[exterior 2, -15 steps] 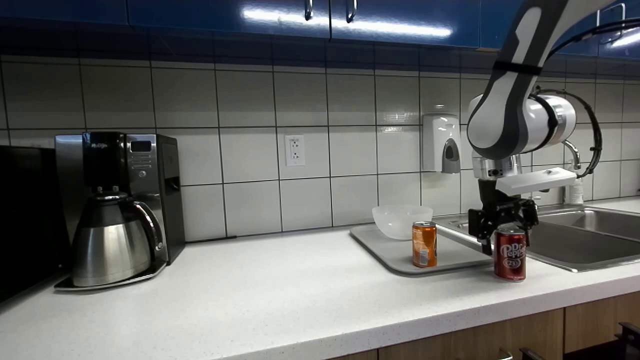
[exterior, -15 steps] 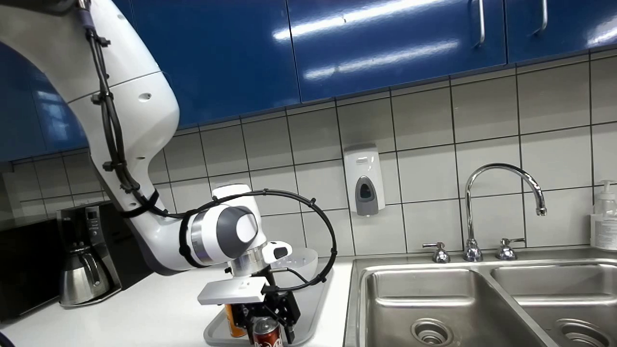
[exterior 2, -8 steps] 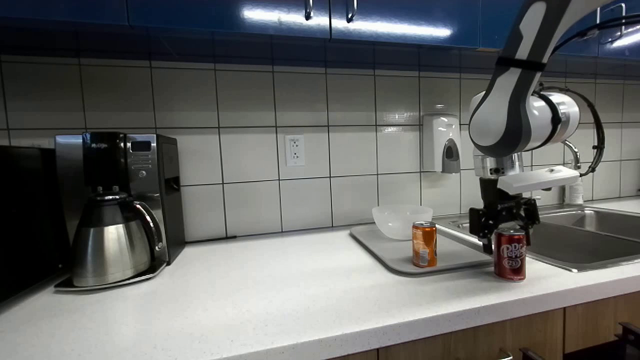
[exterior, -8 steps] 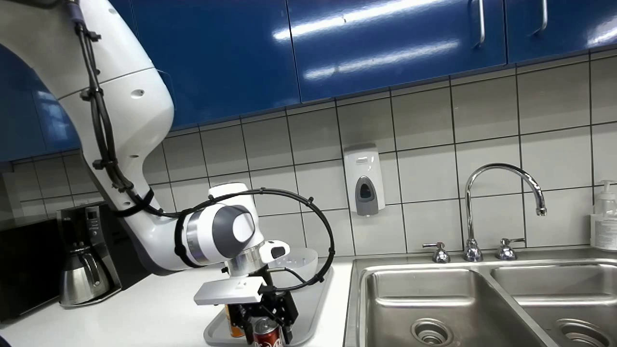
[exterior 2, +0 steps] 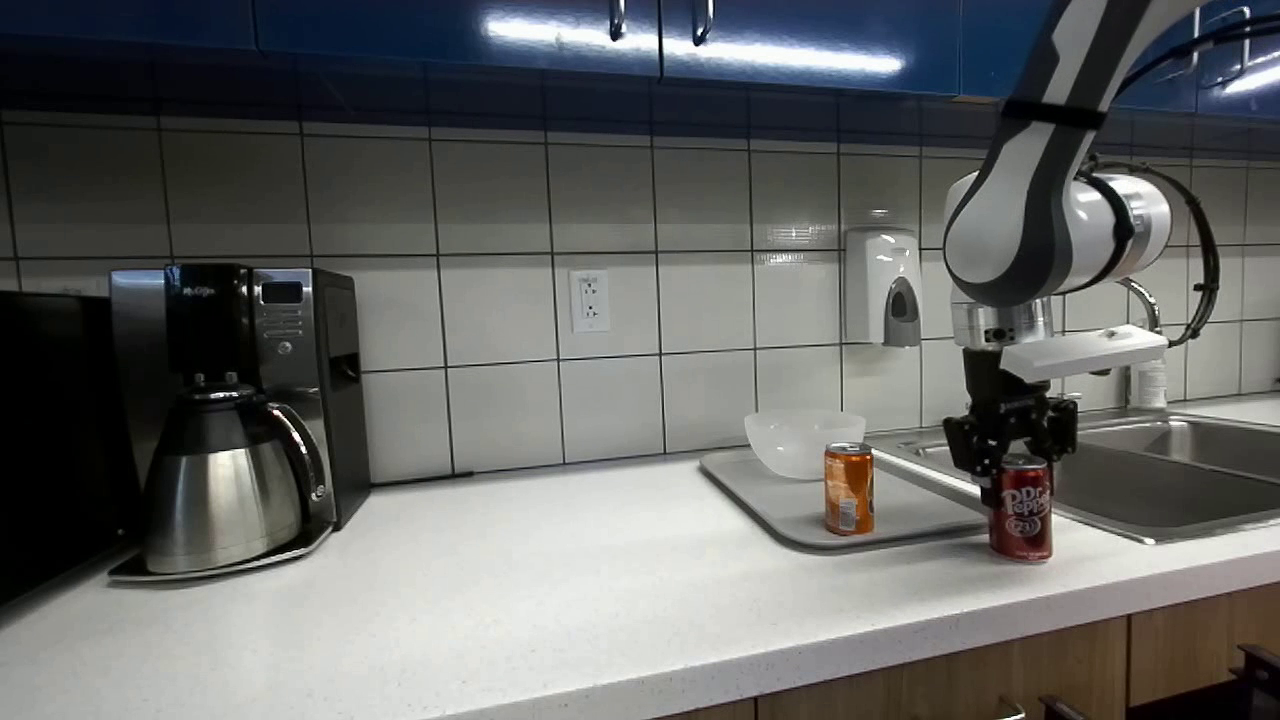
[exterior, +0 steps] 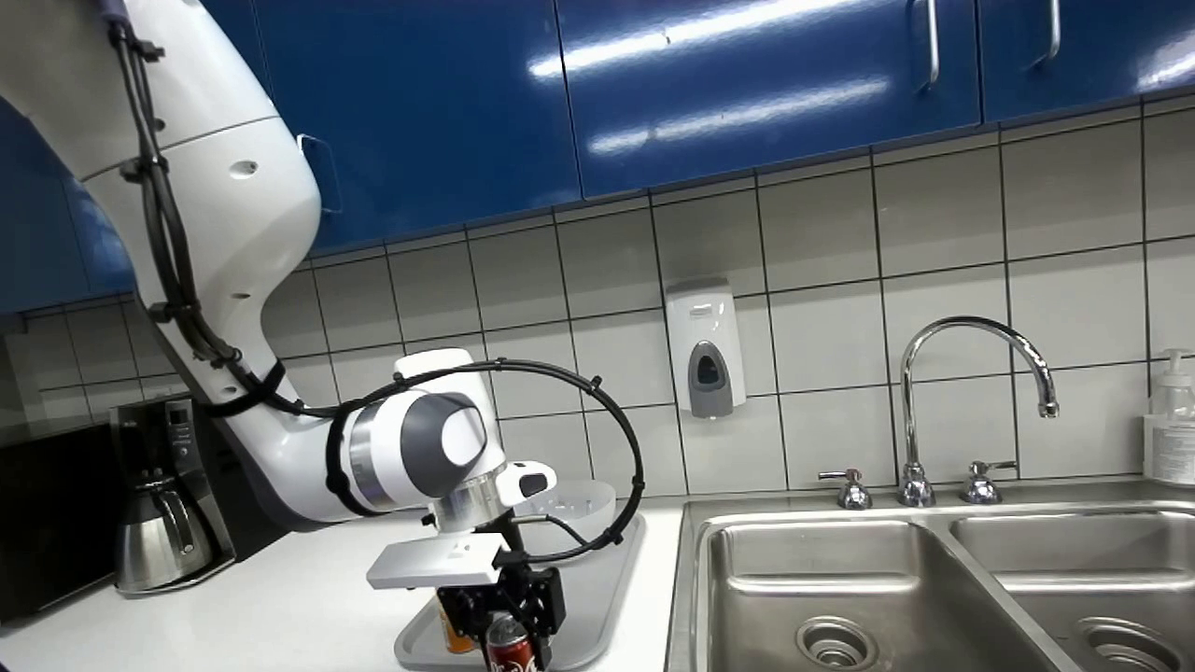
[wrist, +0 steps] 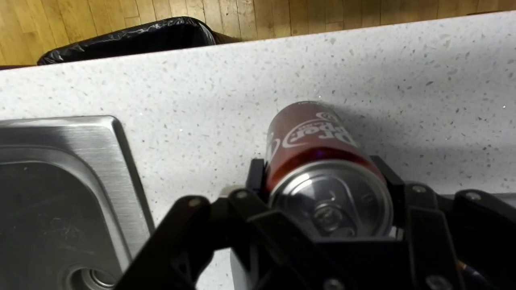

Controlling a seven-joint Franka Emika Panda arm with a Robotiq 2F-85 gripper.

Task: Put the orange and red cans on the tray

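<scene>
Standing upright on the white counter (exterior 2: 560,580), the red can (exterior 2: 1024,520) is easy to read: Dr Pepper in white lettering, with what looks like 23 ringed below. The black gripper (wrist: 321,173) has a finger against each side of it, parted only by the can's width, holding the upper part. That can is off the tray (exterior 2: 915,505), just in front of its rim. The orange can (exterior 2: 848,490) stands on the tray near the front edge, showing what looks like a barcode, its lettering too small to make out. A clear bowl (exterior 2: 800,435) sits farther back there. Seen from the wrist, a patch of speckled counter separates the gripped can from the steel sink (wrist: 96,141), and another strip runs to the counter's front edge. From the tray, a broad stretch of counter runs to the coffee maker (exterior 2: 290,370), whose small logo is too blurred for me. A bottle (exterior: 1170,443) behind the sink has a label too fine to read.
</scene>
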